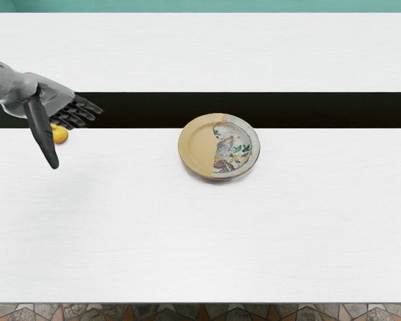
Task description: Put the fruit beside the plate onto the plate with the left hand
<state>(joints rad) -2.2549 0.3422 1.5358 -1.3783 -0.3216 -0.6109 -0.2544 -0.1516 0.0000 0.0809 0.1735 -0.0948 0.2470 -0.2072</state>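
A small orange-yellow fruit (pixel 59 134) lies on the white table at the far left, partly hidden behind my left hand (pixel 60 124). The hand comes in from the left edge and hovers over the fruit with its fingers spread; the thumb points down in front of the fruit and the dark fingers reach right above it. It holds nothing. The plate (pixel 218 146), tan with a painted pattern on its right half, sits near the table's middle, well to the right of the fruit, and carries nothing.
A dark gap (pixel 254 110) runs across the table behind the plate and the hand. White tabletop (pixel 200 227) spreads in front toward the near edge.
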